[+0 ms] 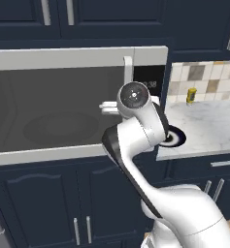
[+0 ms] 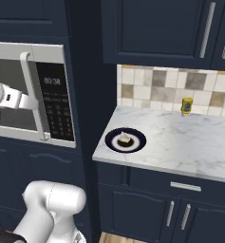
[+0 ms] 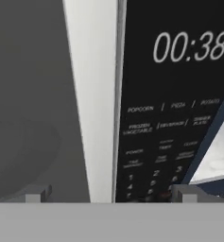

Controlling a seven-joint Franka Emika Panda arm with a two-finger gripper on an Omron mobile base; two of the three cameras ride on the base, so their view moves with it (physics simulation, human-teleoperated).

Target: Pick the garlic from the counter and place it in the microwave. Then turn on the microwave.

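Navy cabinets frame the microwave (image 2: 31, 92), whose door looks shut, with the marble counter (image 2: 180, 137) off at its 3 o'clock. On that counter a dark blue plate (image 2: 111, 142) holds a small pale lump, probably the garlic (image 2: 125, 139), well apart from the arm. At the handle (image 3: 92, 94), beside the keypad (image 3: 165, 142), the gripper (image 3: 108, 193) has its jaws spread wide and empty, straddling the bar. Risk: closing off-centre could slip off the handle or press a key, since the tips sit so near the buttons.
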